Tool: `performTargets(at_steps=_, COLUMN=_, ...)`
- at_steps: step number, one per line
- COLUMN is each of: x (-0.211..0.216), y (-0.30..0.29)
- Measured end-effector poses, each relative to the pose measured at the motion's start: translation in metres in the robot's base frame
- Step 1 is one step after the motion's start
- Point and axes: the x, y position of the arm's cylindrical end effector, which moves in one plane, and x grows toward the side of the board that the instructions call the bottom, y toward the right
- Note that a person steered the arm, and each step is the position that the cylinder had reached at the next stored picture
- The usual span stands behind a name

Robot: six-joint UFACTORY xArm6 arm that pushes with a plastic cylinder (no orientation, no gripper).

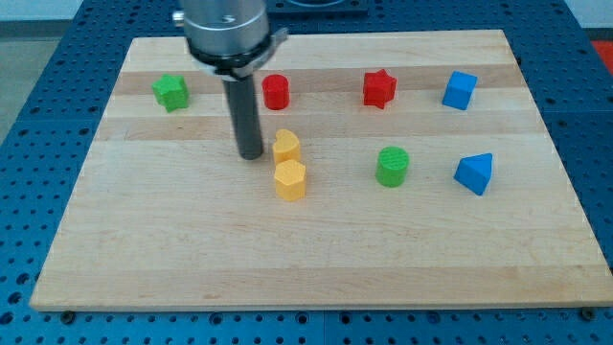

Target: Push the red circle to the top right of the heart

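Note:
The red circle (276, 91) stands near the view's top, left of centre. The yellow heart (286, 146) stands below it, slightly to the right. A yellow hexagon (290, 179) sits just below the heart, touching or nearly touching it. My tip (251, 155) rests on the board just left of the heart, apart from it by a small gap. The tip is below and left of the red circle. The rod partly hides the board left of the red circle.
A green star (171, 92) is at the top left. A red star (379, 89) and a blue cube (460, 90) are at the top right. A green circle (392, 166) and a blue triangle (475, 173) are at the right middle. The wooden board (316, 259) ends at a blue perforated table.

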Motion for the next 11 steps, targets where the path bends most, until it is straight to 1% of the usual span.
performTargets(at_steps=1, x=0.000, y=-0.042)
performTargets(at_steps=2, x=-0.030, y=-0.070)
performTargets(at_steps=3, x=-0.092, y=-0.080)
performTargets(at_steps=4, x=-0.154, y=-0.066)
performTargets(at_steps=5, x=-0.185, y=-0.050)
performTargets(at_steps=6, x=-0.167, y=0.001)
performTargets(at_steps=7, x=-0.130, y=0.048)
performTargets(at_steps=8, x=-0.107, y=0.056)
performTargets(at_steps=9, x=-0.115, y=0.040)
performTargets(at_steps=10, x=-0.107, y=0.021)
performTargets(at_steps=11, x=-0.075, y=0.039)
